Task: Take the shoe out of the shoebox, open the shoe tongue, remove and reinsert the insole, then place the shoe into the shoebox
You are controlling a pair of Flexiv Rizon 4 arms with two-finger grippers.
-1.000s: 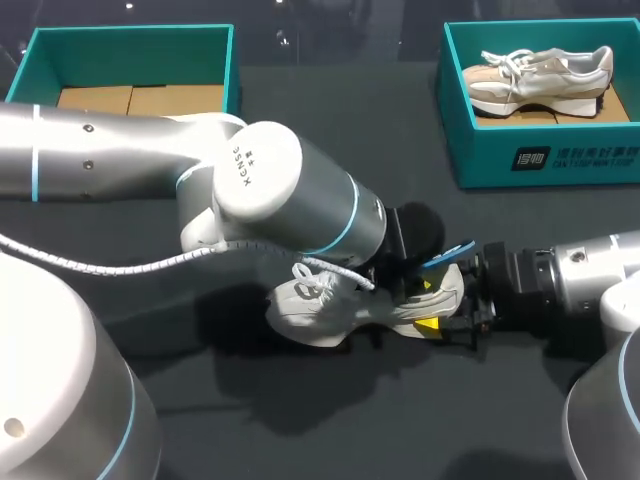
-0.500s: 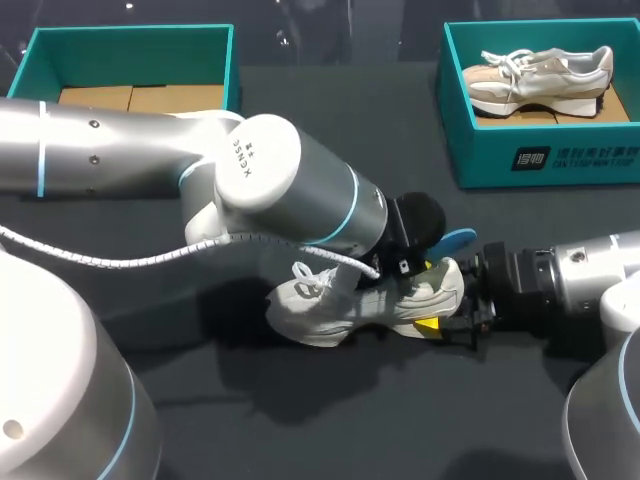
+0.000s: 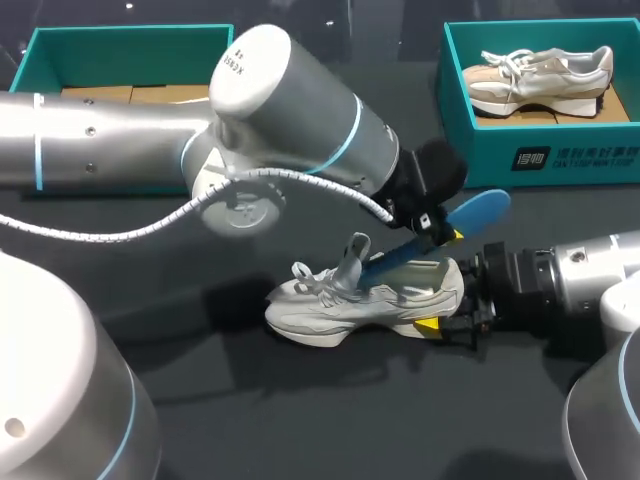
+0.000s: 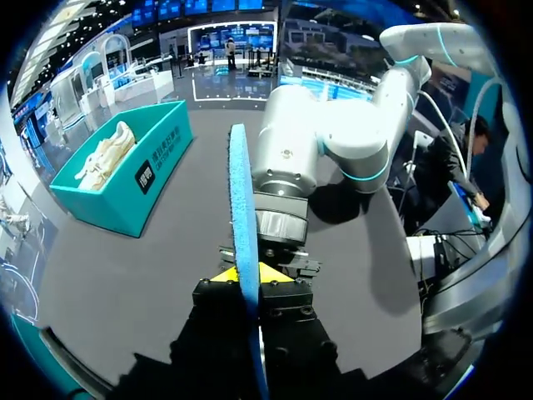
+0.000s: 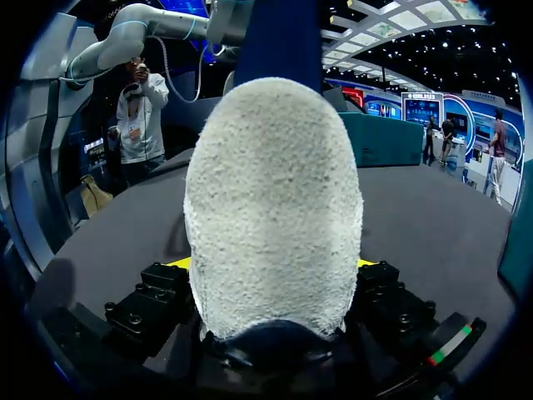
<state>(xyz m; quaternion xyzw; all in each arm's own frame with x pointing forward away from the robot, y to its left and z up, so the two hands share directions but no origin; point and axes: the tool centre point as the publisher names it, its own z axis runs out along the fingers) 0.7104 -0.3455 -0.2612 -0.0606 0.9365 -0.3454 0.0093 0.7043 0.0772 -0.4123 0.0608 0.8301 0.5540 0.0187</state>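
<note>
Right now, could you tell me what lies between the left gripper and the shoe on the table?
The blue insole, held in the left gripper, slants down to the shoe; head view.

L arm: fat silver-grey cylinders, thin light-blue rings at joints, white round end cap w/ small dark print. White ribbed cable loops across elbow housing. Wrist section black.
L end effector: black blocks, small screws, yellow tips.
R arm: silver shell, black ribbed wrist collar.
R end effector: black, bolt heads on top, yellow tips, red-white-green stripe tag at side.
Foreground links: big, pale grey, rounded, blue ring each.
</note>
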